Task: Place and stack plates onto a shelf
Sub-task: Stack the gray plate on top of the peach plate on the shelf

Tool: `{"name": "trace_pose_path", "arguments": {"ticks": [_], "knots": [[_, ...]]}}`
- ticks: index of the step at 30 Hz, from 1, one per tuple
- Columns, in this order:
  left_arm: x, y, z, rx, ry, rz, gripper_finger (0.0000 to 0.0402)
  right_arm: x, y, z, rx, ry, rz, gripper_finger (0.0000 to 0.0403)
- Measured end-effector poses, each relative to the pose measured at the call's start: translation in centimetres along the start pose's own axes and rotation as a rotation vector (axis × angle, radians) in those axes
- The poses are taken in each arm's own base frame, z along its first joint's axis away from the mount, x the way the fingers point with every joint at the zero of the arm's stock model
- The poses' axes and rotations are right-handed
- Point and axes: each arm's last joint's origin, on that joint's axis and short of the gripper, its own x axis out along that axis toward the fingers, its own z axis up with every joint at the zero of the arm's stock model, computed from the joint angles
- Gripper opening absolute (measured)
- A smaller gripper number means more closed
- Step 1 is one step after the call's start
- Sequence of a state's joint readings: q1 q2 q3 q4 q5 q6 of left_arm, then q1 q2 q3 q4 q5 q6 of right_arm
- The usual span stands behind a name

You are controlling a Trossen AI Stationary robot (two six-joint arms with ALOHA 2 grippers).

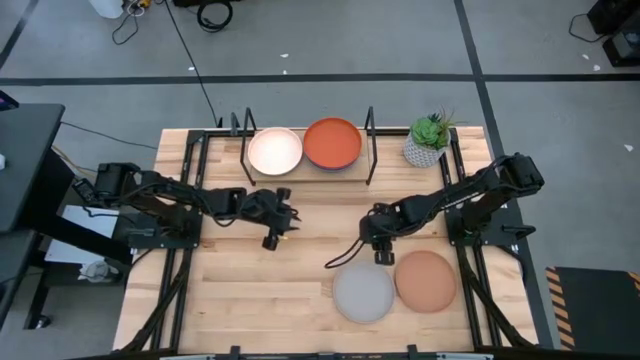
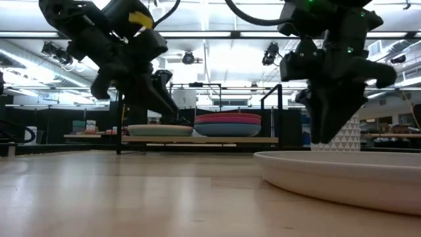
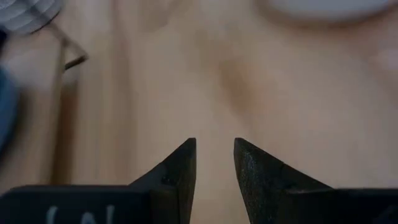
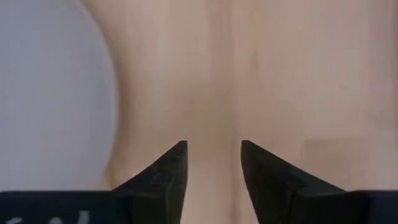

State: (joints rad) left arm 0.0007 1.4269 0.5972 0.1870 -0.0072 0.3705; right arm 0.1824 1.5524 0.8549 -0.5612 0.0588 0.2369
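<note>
The shelf [image 1: 310, 170] stands at the table's far middle. Its left side holds the cream plate [image 1: 275, 151]. Its right side holds a stack topped by the orange plate [image 1: 332, 143], with pink and blue rims showing under it [image 2: 227, 124]. The grey plate [image 1: 363, 293] and the tan-brown plate [image 1: 425, 281] lie flat on the table near its near right. My left gripper [image 1: 275, 232] hovers open over bare wood in front of the shelf [image 3: 214, 142]. My right gripper [image 1: 383, 254] is open just beyond the grey plate's far rim [image 4: 213, 143]; that plate [image 4: 50, 93] shows beside it.
A potted plant [image 1: 428, 140] stands at the far right, next to the shelf's right uprights [image 1: 370, 130]. A dark cable [image 1: 345, 258] trails from the right arm over the wood near the grey plate. Bare tabletop [image 1: 250, 300] lies at the near left.
</note>
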Motion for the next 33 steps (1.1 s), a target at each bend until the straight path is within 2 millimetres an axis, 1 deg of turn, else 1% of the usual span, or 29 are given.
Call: {"name": "trace_pose_path", "arguments": {"ticks": [3, 6, 10, 14, 18, 24, 29, 31, 33], "knots": [[0.2, -0.6, 0.6, -0.009, -0.078, -0.089, 0.0116, 0.0, 0.5, -0.2, 0.064, 0.015, 0.030, 0.0176], [0.8, -1.7, 0.9, 0.038, -0.111, -0.123, 0.0116, -0.1, 1.3, -0.5, 0.081, 0.024, 0.034, 0.0193], [1.5, -2.8, 1.4, 0.119, -0.166, -0.127, 0.0116, -0.3, 2.3, -0.7, 0.092, 0.030, 0.044, 0.0201], [2.1, -3.7, 2.1, 0.140, -0.229, -0.065, 0.0123, -0.5, 2.6, -1.0, 0.131, 0.066, 0.034, 0.0197], [3.0, -4.4, 2.4, 0.152, -0.230, -0.066, 0.0151, -0.6, 2.5, -1.6, 0.129, 0.119, 0.012, 0.0196], [4.8, -5.4, 2.6, 0.162, -0.202, -0.098, 0.0195, -0.6, 2.6, -1.5, 0.119, 0.110, 0.020, 0.0197], [6.4, -5.6, 3.0, 0.208, -0.175, -0.105, 0.0203, -0.6, 2.4, -1.6, 0.109, 0.126, 0.007, 0.0196], [6.6, -5.7, 3.3, 0.226, -0.153, -0.117, 0.0203, -0.9, 2.1, -2.0, 0.113, 0.158, -0.005, 0.0194], [6.9, -5.8, 3.8, 0.245, -0.158, -0.133, 0.0203, -1.5, 2.0, -2.1, 0.114, 0.145, -0.015, 0.0190]]}}
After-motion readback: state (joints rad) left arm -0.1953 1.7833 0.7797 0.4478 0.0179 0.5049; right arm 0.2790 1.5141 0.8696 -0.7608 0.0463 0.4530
